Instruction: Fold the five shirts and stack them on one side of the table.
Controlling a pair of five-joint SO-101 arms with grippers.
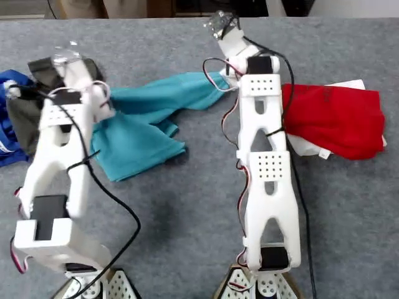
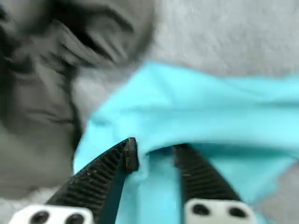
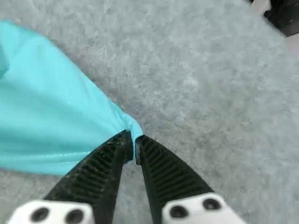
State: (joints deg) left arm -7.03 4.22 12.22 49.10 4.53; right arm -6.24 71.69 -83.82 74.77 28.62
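Observation:
A teal shirt [image 1: 143, 124] lies spread between the two arms on the grey table [image 1: 187, 212]. My left gripper [image 1: 103, 103] sits at the shirt's left end. In the left wrist view its fingers [image 2: 117, 161] stand apart, open [image 2: 154, 151], with a fold of the teal shirt [image 2: 210, 107] between them. My right gripper [image 1: 225, 78] is at the shirt's far right tip. Seen from the right wrist, it [image 3: 134, 140] is shut on a corner of the teal shirt [image 3: 46, 102].
A folded red shirt [image 1: 336, 118] rests on a white shirt [image 1: 305, 146] at the right side. A blue shirt [image 1: 9, 118] and a dark grey shirt [image 1: 22, 118] are bunched at the left edge, the grey one [image 2: 37, 70] close to my left gripper.

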